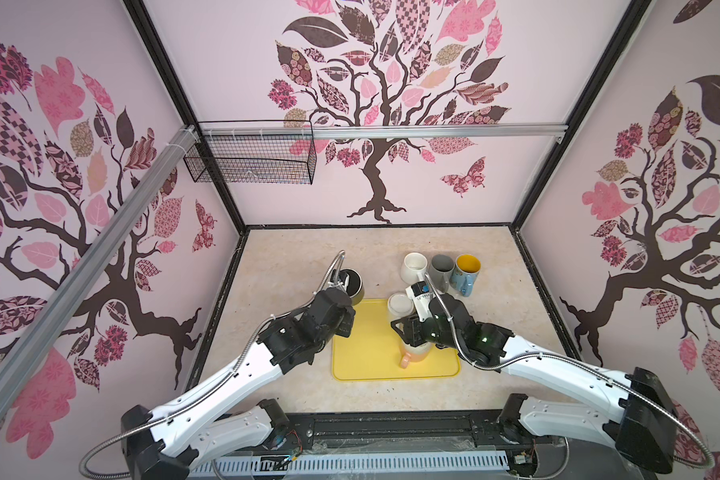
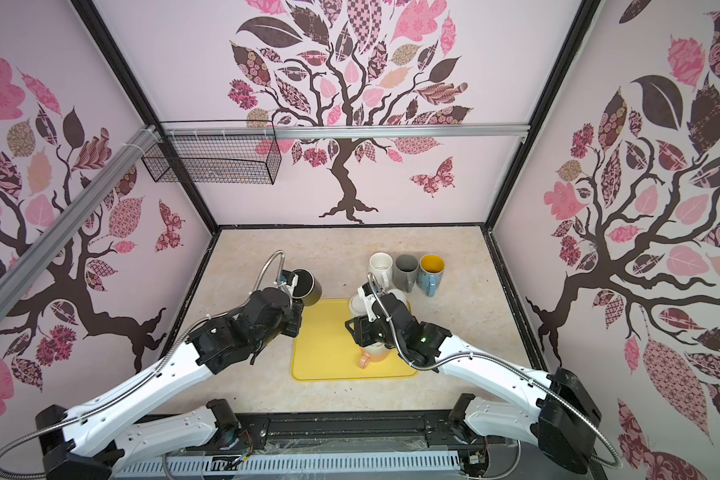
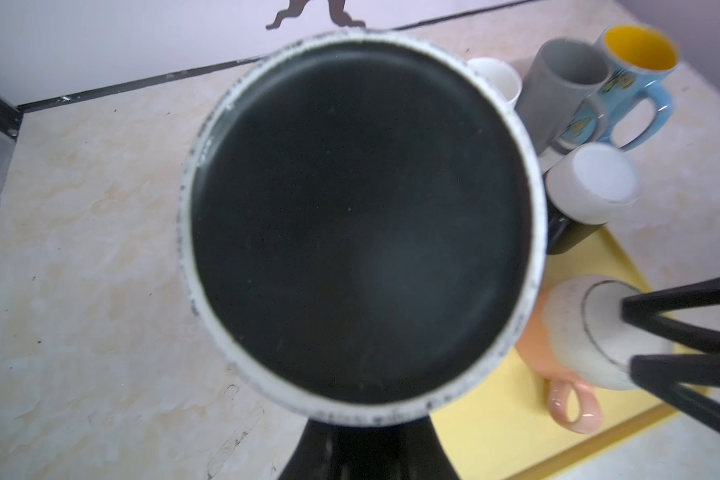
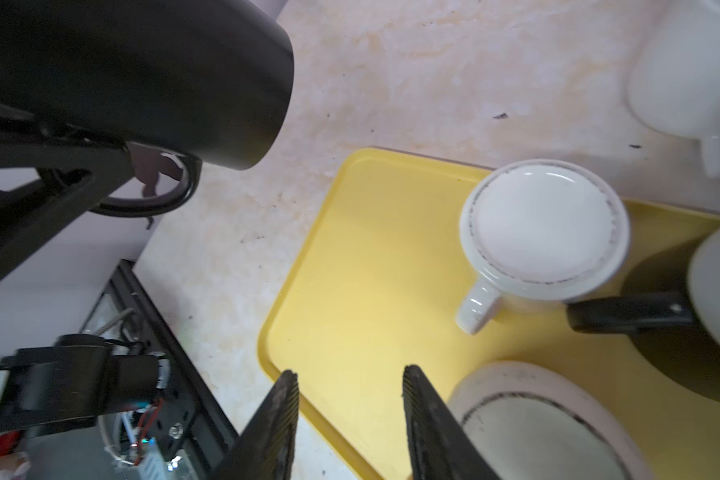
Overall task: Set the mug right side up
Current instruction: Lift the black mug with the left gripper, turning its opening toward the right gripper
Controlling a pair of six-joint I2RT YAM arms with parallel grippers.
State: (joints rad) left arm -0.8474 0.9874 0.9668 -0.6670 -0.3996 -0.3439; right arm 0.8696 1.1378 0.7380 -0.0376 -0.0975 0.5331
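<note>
**Black mug lifted, not yet upright**

Black mug (image 1: 352, 284) is in the air just off the far left corner of the tray (image 1: 358, 357), tilted. Left claw (image 2: 291, 287) is clamped on it at the handle side. In both top views its pale-ringed base faces upward, so I judge the turn barely begun. Pick-up is done; rotation and set-down are left.

Right claw (image 4: 350, 372) has its jaws apart with nothing between them, low over the tray beside the pink mug (image 4: 537, 428).

Views:
- **Left wrist:** filled by the black mug's base and its unglazed ring. The bottom faces that arm, and the grip itself is hidden.
- **Right wrist:** shows the mug's body side-on, handle loop by the claw, clear of the surface (image 4: 391, 83). It also shows a white mug (image 4: 545, 224) base-up on the tray.
- **Top views:** give the layout, with both arms and three upright mugs (image 1: 441, 266) in a row behind the tray.
</note>
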